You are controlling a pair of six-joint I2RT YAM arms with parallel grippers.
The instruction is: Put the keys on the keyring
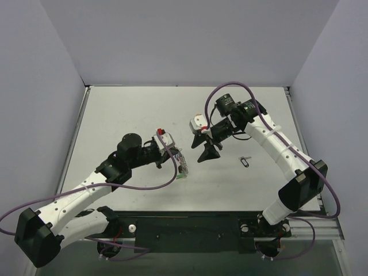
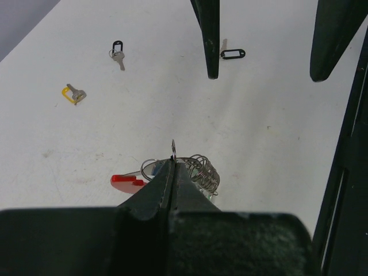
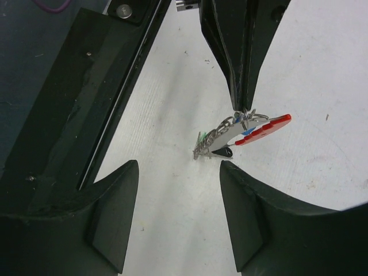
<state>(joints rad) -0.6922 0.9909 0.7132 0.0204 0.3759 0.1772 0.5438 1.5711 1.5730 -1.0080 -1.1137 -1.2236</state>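
Observation:
My left gripper (image 1: 176, 154) is shut on the thin ring of the keyring (image 1: 183, 167) and holds it well above the table. In the left wrist view the left gripper (image 2: 172, 162) pinches the ring, with a red tag (image 2: 126, 180) and a silver coil (image 2: 204, 171) hanging below. My right gripper (image 1: 207, 154) is open and empty just right of the keyring. In the right wrist view the right gripper (image 3: 178, 168) faces the keyring (image 3: 241, 131), which hangs from the left fingers (image 3: 241, 57). A black-headed key (image 1: 245, 161) lies on the table to the right and also shows in the left wrist view (image 2: 232, 54).
In the left wrist view another black-headed key (image 2: 118, 53) and a yellow-headed key (image 2: 73, 95) lie on the white table. The right gripper's fingers (image 2: 211, 40) hang to the right of them. Grey walls enclose the table; the black base rail (image 1: 190, 227) runs along the near edge.

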